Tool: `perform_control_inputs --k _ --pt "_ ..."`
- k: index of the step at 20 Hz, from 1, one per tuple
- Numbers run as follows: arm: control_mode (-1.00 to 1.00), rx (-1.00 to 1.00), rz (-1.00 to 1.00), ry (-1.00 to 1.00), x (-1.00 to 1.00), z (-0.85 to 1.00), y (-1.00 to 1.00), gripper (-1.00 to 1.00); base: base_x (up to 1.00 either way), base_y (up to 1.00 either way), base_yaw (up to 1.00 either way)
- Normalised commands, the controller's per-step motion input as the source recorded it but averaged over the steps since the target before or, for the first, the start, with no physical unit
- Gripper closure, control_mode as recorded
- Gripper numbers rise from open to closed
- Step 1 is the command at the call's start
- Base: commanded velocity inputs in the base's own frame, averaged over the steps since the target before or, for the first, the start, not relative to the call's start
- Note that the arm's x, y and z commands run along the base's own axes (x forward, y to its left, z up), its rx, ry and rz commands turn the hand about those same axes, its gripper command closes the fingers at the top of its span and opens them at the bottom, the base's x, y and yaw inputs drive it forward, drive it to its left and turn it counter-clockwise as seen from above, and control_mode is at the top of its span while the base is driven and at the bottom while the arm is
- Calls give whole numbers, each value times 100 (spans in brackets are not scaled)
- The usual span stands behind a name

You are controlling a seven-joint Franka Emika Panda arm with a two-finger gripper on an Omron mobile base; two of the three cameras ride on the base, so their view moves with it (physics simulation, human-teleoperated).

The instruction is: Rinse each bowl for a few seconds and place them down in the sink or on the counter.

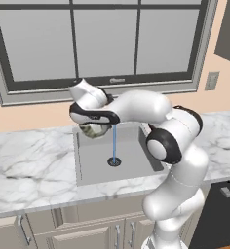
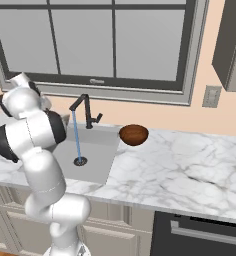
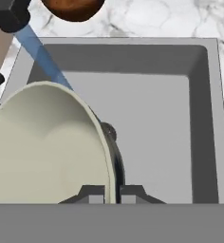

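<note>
Left base view: arm is reaching over the sink (image 1: pixel 95 165), with the gripper (image 1: pixel 93 127) hanging above the back left of the basin. The pale bowl (image 1: pixel 94 130) is sitting under the hand, just beside the water stream (image 1: pixel 114 143) rather than in it. Water is running straight down to the drain (image 1: pixel 114 162).

Right base view: faucet (image 2: pixel 85 111) is on and the stream is hitting the drain. The arm is blocking the hand and the held bowl here. The brown bowl (image 2: pixel 134 134) is waiting on the counter (image 2: pixel 190 165), just past the sink's right rim, still dry as far as I can judge.

Hand view: fingertips are pinching the pale bowl's rim, jaws nearly closed with just the wall between them. The bowl is hanging tilted, its inside facing the camera. The stream is passing behind the bowl's upper edge; I can't tell whether it's touching. The brown bowl is peeking in at the top, on the counter.

Step in hand, my read: rinsing the pale bowl. To do it well:
- shift the bowl sideways toward the stream so water is landing inside it, not behind the rim
- keep the tilt so it's draining into the basin
- keep the rim pinch firm; wet and thin, it may slip
- watch the faucet spout on the way.
</note>
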Motion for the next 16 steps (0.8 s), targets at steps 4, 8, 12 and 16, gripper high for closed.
perform_control_inputs --k 4,8,12,16 --pt "-100 -1 -40 -9 -22 -43 0 100 0 0 0" --pt "-100 -1 -28 -11 -31 -41 3 100 0 0 0" --pt "-100 -1 -16 -5 10 -32 2 100 0 0 0" --pt "-100 0 -15 -3 23 -54 -2 100 0 0 0"
